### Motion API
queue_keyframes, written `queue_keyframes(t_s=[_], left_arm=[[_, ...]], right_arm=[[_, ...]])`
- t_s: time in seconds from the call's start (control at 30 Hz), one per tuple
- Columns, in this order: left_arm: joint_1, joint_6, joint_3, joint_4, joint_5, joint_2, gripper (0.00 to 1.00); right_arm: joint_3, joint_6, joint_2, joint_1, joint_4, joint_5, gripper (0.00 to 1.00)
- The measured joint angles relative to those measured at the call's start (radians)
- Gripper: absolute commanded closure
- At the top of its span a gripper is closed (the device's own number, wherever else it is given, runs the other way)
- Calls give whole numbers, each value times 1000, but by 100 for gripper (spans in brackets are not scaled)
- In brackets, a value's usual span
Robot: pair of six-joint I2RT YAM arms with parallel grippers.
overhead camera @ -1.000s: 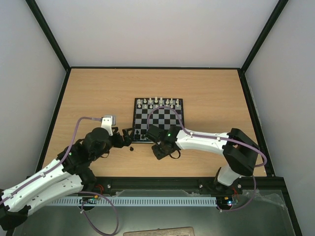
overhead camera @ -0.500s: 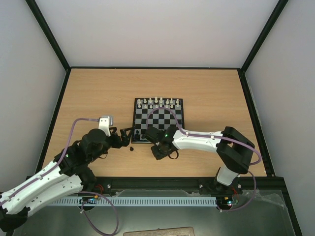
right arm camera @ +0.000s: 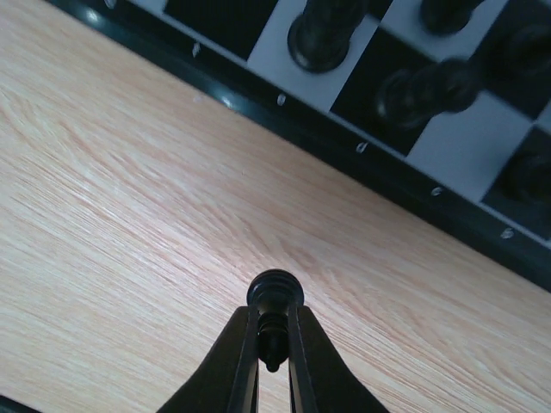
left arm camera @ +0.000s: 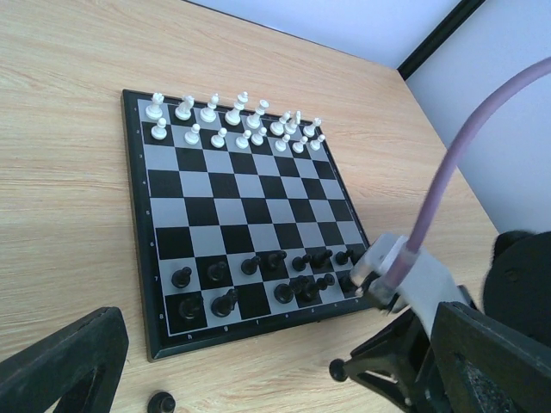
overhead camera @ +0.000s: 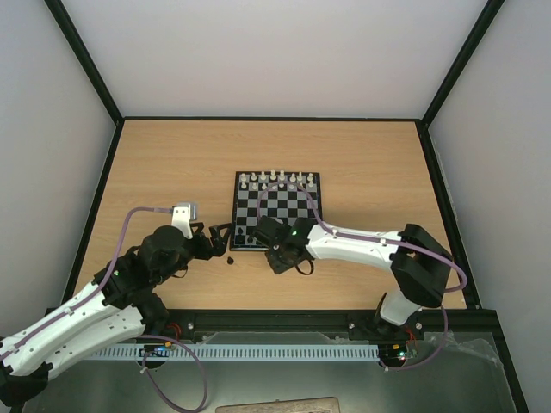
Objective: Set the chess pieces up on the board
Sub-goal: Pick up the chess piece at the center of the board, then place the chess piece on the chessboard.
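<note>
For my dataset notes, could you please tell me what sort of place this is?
Probably a robot test cell: a wooden table boxed in by plain white panels on black framing, with a chessboard near the left arm and right arm.

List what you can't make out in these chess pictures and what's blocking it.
- Top view: the right arm covers the board's near edge and anything gripped beneath it.
- Left wrist view: that arm's wrist hides the board's near right corner; the lone black piece on the table is cut by the bottom edge.
- Right wrist view: the fingers hide part of the held black piece's sides; the frame cuts off most of the board.
</note>
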Motion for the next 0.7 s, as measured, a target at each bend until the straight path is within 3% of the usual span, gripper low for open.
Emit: queue_keyframes(t_s=[0.3, 0.7], left_arm=[[0, 0, 0, 0, 0, 2, 1], [0, 1, 0, 0, -2, 29, 1]], right_arm=[[82, -39, -80, -134, -61, 44, 92], [148, -119, -16, -261, -72, 6, 92]])
